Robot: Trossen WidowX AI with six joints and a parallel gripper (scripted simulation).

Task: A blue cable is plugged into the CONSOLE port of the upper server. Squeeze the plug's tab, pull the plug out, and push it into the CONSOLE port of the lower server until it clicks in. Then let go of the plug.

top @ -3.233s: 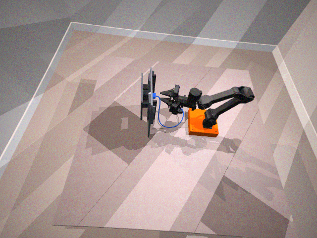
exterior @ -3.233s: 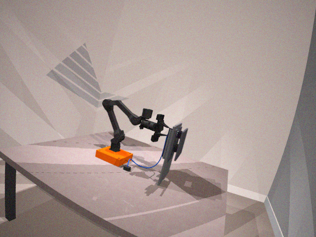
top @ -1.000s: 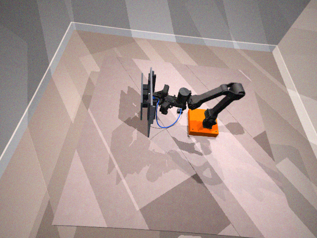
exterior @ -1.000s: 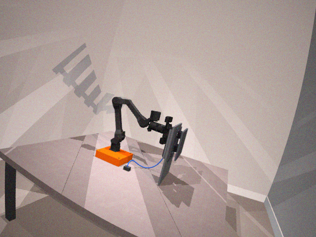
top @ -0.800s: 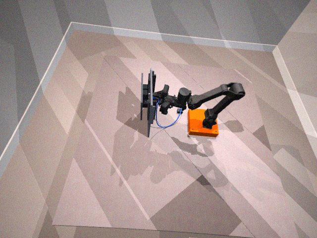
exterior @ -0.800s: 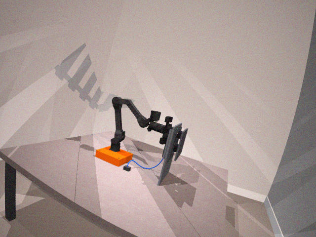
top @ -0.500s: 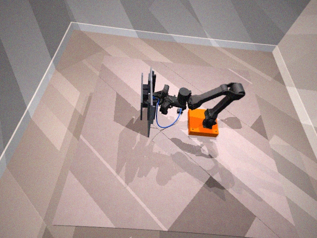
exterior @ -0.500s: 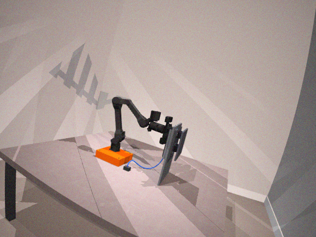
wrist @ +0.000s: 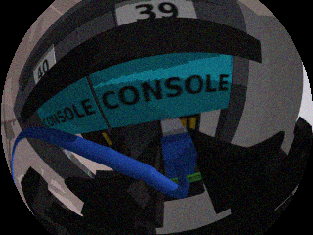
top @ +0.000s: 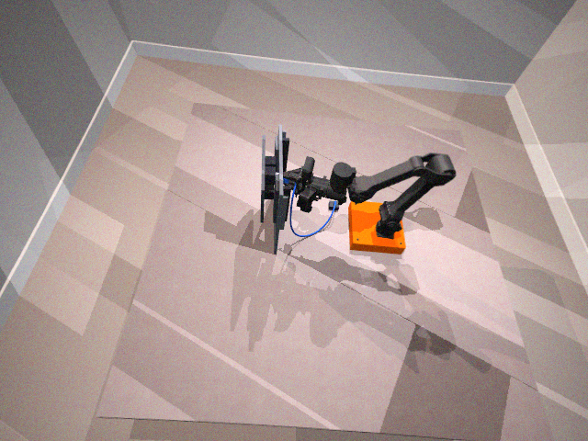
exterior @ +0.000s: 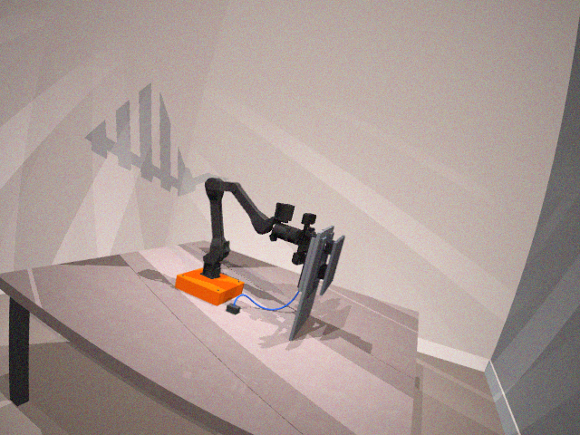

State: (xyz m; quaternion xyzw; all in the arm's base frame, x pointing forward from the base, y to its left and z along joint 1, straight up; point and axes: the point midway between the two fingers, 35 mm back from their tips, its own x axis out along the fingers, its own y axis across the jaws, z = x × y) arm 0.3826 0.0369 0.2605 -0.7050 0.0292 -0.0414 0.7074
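The blue plug (top: 286, 180) (wrist: 179, 149) is at the port under the larger CONSOLE label (wrist: 166, 90), beside the number 39. How deep it sits is not clear. My gripper (wrist: 174, 136) is shut on the plug, with a dark finger on each side. In the exterior view the fingertips are hidden behind the rack panel (exterior: 305, 294). The blue cable (top: 303, 235) (exterior: 271, 309) (wrist: 108, 159) bends away from the plug and crosses in front of my left finger. A second, smaller CONSOLE label (wrist: 68, 115) lies to the left, near the number 40.
The upright rack panels (top: 280, 213) stand in front of the arm. The cable's far end runs to a small dark block (top: 333, 206) (exterior: 232, 309) on the table, near the arm's orange base (top: 367, 228) (exterior: 201, 286). A dark curved bar (wrist: 147, 36) spans the wrist view above the labels.
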